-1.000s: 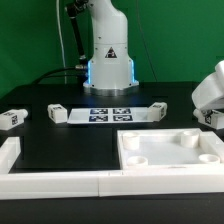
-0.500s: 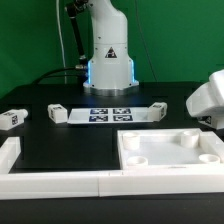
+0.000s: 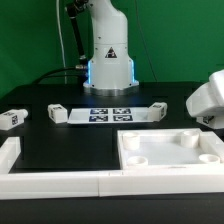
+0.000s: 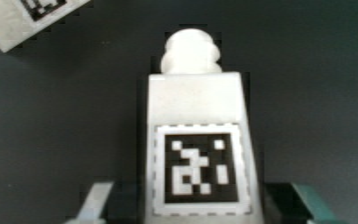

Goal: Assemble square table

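exterior, cut off: gripper [image 3: 209,112] is clipped by the exterior view's right edge; its fingers and anything under them can't be made out here
exterior, tabletop: white square tabletop [image 3: 170,152] lies flat on the black table [image 3: 60,140], just behind the front rail [image 3: 100,183], raised rim up, round corner holes showing
exterior, loose legs: left leg [image 3: 12,118] lies near the exterior view's left edge; middle leg [image 3: 57,113] and right leg [image 3: 157,110] lie just beside the two ends of the marker board [image 3: 110,113]; their tags are too small to read
exterior, back: robot base [image 3: 108,60], top cut off
wrist, hard to see: picture is blurred; near end of the fourth leg [image 4: 197,110] runs out of frame; a tagged white part [image 4: 25,20] in the corner is mostly cut off, can't tell which part
wrist, leg look: white, blocky, lying flat on the black table, black-and-white square tag [image 4: 202,165] facing the camera, rounded peg [image 4: 192,50] at the far end
wrist, gripper: jaws closed, one finger [image 4: 101,200] on each side of the fourth leg, gripping it
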